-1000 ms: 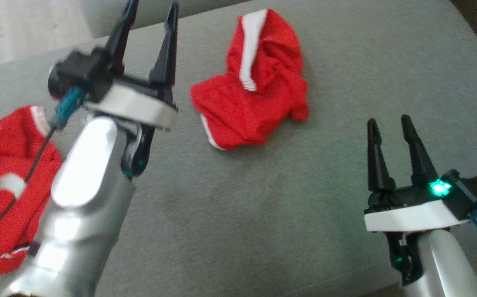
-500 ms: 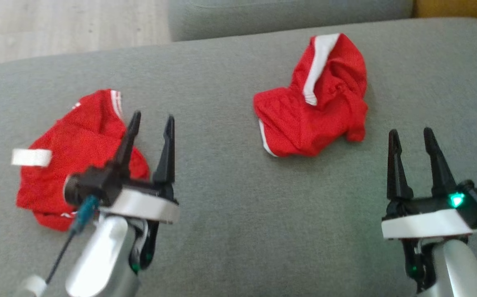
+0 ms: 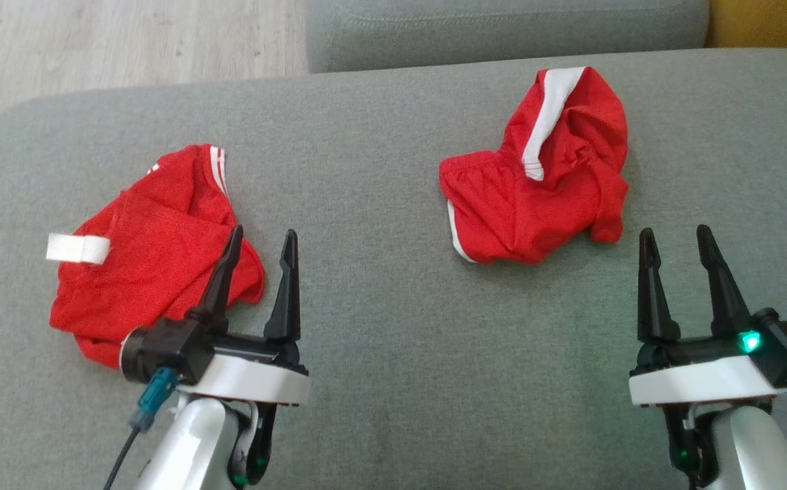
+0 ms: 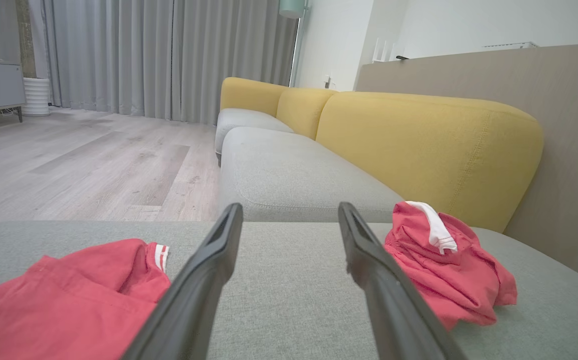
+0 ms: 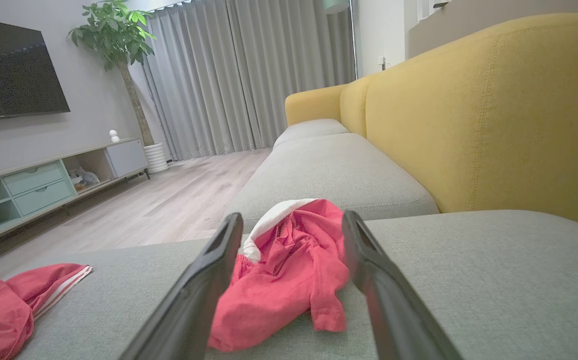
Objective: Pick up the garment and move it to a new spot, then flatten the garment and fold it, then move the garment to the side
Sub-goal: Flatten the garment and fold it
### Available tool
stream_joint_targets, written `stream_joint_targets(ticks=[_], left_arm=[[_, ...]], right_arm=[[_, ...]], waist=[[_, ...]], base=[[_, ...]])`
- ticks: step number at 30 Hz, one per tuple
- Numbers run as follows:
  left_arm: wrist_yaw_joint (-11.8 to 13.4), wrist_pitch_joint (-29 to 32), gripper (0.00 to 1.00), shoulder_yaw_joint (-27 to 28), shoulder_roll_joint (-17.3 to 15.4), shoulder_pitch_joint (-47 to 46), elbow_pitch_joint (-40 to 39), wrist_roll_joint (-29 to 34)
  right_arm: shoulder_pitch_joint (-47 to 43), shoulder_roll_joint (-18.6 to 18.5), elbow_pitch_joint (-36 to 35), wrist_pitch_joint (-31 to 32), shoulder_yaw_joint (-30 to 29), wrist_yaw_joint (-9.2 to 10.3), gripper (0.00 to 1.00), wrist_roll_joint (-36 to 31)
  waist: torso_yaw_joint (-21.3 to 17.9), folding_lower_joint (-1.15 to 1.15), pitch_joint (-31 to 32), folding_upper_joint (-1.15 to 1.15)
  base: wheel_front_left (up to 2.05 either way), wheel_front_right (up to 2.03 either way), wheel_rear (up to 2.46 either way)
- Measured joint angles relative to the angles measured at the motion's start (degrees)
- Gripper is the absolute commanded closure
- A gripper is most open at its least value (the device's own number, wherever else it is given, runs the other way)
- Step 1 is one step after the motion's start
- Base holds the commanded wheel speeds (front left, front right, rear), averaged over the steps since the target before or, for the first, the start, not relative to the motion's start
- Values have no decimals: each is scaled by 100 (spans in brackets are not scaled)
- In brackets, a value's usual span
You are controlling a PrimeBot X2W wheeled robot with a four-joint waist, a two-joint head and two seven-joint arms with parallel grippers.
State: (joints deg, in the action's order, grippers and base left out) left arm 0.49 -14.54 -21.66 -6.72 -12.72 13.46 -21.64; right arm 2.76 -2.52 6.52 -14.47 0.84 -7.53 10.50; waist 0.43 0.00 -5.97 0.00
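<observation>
Two crumpled red garments lie on the grey sofa seat (image 3: 379, 320). The right garment (image 3: 536, 197) has a broad white stripe and sits just ahead of my right gripper (image 3: 675, 231), which stands open and apart from it. In the right wrist view this garment (image 5: 289, 260) shows between the open fingers of the right gripper (image 5: 292, 216). The left garment (image 3: 155, 265) has a white band, and my open left gripper (image 3: 263, 233) hovers at its right edge. The left wrist view has the left gripper (image 4: 289, 207) empty, with one garment (image 4: 79, 295) on its left and the other (image 4: 443, 265) on its right.
A yellow backrest (image 4: 428, 140) stands beyond the seat's far edge, at the right. A second grey seat cushion (image 3: 502, 27) adjoins the far edge. Wooden floor (image 3: 94, 41) lies beyond the left corner. A TV cabinet (image 5: 44, 185) and a plant (image 5: 119, 40) stand across the room.
The head camera has swung, shifting the whole picture. My left gripper has come down from a raised position to the left garment's right edge. Both grippers stay open and the garments lie unmoved.
</observation>
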Motion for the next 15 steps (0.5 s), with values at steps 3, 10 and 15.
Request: stream_joint_targets(ticks=[3,10,15], left_arm=[[-48,0,0,47,15,-2,-4,62],[-129,0,0,85,55,-57,13,149],[-204,0,0,83,102,-154,45,164]], right_arm=[[18,0,12,0,33,0,0,-1],[374,0,710,0,-19,0,0,14],[871,-1,1785,1,-378,0,0,5]], waist=[[36,0,-86,0],[171,1,-305,0],[319,1,-431,0]], base=[[0,0,0],[0,0,0],[0,0,0]])
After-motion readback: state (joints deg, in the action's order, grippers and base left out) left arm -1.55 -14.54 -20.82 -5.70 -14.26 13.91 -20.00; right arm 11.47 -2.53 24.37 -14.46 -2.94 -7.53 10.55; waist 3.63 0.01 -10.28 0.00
